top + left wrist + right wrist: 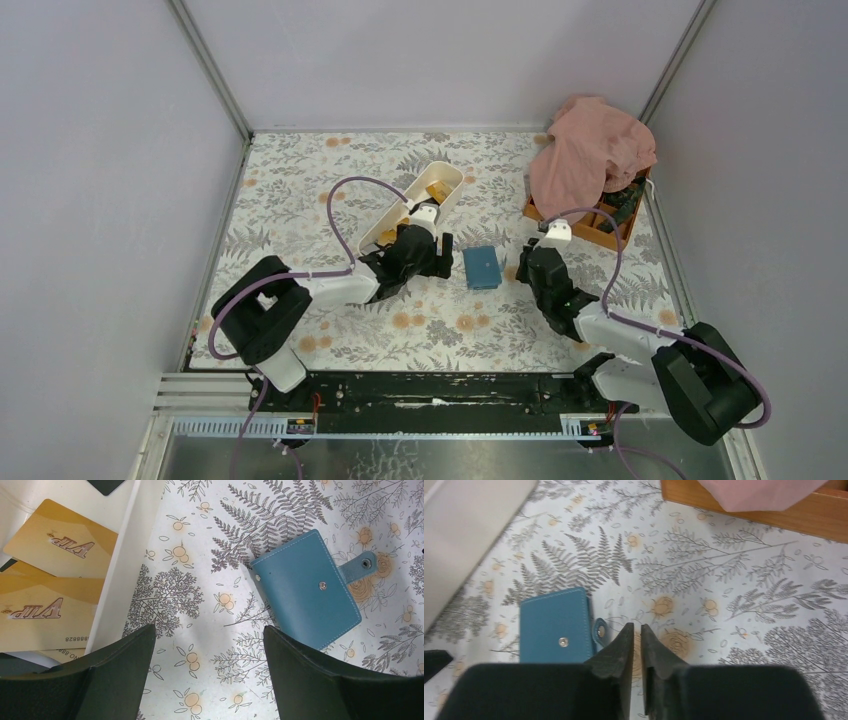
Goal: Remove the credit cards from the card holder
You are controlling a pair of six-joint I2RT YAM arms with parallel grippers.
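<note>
Table: one surface, covered in a white cloth printed with grey ferns and orange flowers. Plain grey walls on three sides, metal posts in the far corners. Two black arms are mounted at the near edge.

Left pincer: fingers wide apart and holding nothing, low over the cloth at 9 o'clock from the card holder.

White tray: one, long and oblong, at 11 o'clock from the card holder. The credit cards lie inside it. Two orange-yellow faces marked VIP are plain in the left wrist view, with edges of more beneath them and one dark corner at the top edge. Total count cannot be told.

Card holder: one, blue, folded shut, flat on the cloth near the table's centre between the two pincers. Its snap strap is undone and sticks out sideways.

Right pincer: fingers nearly together with a thin slit between them, nothing gripped. It sits just beside the strap, at 3 o'clock from the holder.

Orange box: one, at 2 o'clock from the holder. One pink cloth is heaped over it.
</note>
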